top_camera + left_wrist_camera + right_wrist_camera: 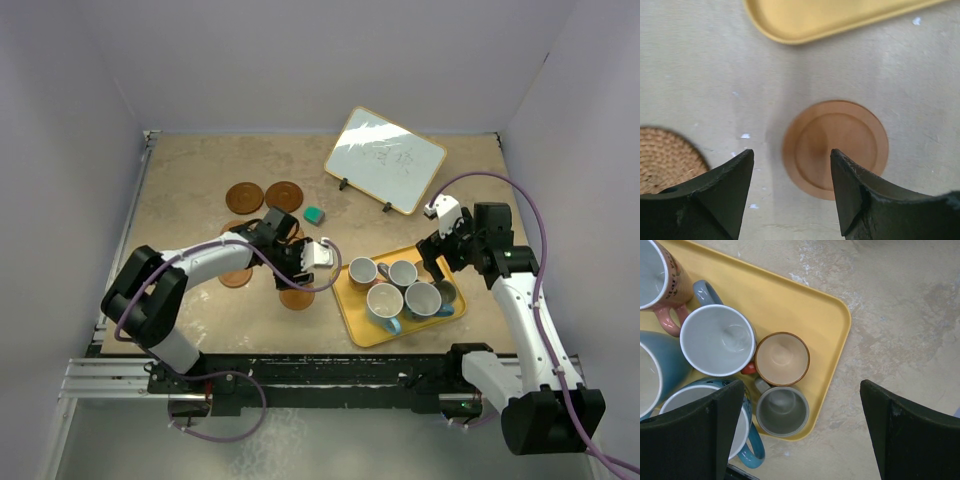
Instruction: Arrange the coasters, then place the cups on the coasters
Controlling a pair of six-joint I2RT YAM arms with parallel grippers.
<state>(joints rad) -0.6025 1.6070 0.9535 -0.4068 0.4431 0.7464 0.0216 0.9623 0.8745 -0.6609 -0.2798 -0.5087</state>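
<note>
Left wrist view first: the left gripper [790, 155] has its fingers apart with nothing between them, hanging over a smooth orange-brown coaster [840, 145] that lies flat on the table [700, 60]. A brown woven coaster [665, 157] lies off to one side, clear of the smooth one, and the rounded corner of the yellow tray [815, 20] is nearby, not touching either.

The right gripper [800, 387] is spread wide too, empty, over the tray's corner where the cups are bunched upright. A small orange-tan cup [782, 359] sits right against a grey cup [782, 412]. Beside them is a pale cup with a blue-grey handle [717, 340], then a pinkish cup [655, 275]. A teal-handled mug [752, 450] is partly hidden behind a finger.

From the top camera, two dark brown coasters [264, 195] lie side by side further back, with a little teal block [314, 214] near them and a whiteboard [385, 158] propped beyond.
</note>
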